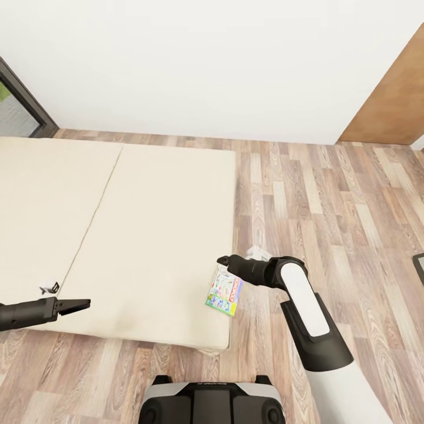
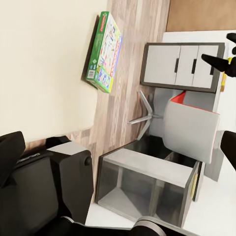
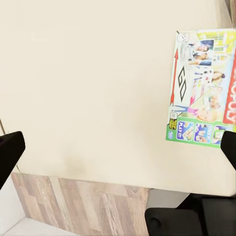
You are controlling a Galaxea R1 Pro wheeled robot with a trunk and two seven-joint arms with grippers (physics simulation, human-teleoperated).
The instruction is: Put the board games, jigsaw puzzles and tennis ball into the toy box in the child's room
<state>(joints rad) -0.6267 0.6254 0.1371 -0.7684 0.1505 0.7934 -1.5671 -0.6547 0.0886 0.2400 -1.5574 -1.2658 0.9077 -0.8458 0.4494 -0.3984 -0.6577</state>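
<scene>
One board game (image 1: 225,291), a pale blue-green printed box with a red band, lies flat on the bed (image 1: 118,235) at the right edge of the beige mattress, near its front corner. My right gripper (image 1: 222,260) hovers just past the box's far end. It is open, and its wrist view has the board game (image 3: 204,88) off to one side of the wide-spread fingertips (image 3: 10,152). My left gripper (image 1: 82,304) hangs open over the mattress's front left part, far from the box. In its wrist view the board game (image 2: 104,51) lies at the mattress edge.
Wood floor (image 1: 330,200) runs right of the bed up to a white wall and a brown door (image 1: 394,100). A dark window frame (image 1: 23,100) stands at the far left. The left wrist view takes in white drawers (image 2: 182,66), a chair (image 2: 189,128) and a grey open shelf unit (image 2: 147,182).
</scene>
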